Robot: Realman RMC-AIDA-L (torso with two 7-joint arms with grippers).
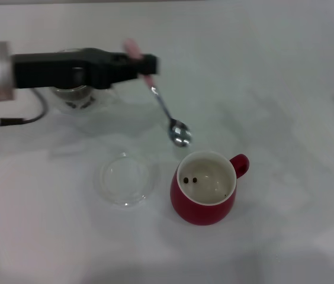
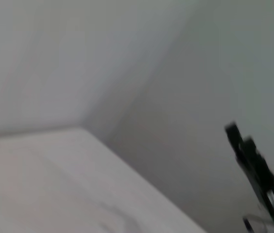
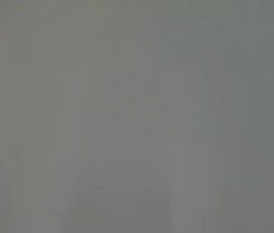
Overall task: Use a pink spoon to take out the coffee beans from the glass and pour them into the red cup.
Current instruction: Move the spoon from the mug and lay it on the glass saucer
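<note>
In the head view my left gripper (image 1: 145, 65) reaches in from the left and is shut on the pink spoon (image 1: 166, 109) by its pale pink handle. The spoon slopes down and its metal bowl hangs just above and behind the rim of the red cup (image 1: 205, 195). A few coffee beans (image 1: 190, 180) lie in the cup's cream inside. The glass (image 1: 75, 94) stands behind my left arm, mostly hidden by it. My right gripper is out of view.
A flat clear round dish (image 1: 127, 177) lies on the white table (image 1: 285, 118) just left of the red cup. The left wrist view shows only the table edge and a dark part; the right wrist view shows plain grey.
</note>
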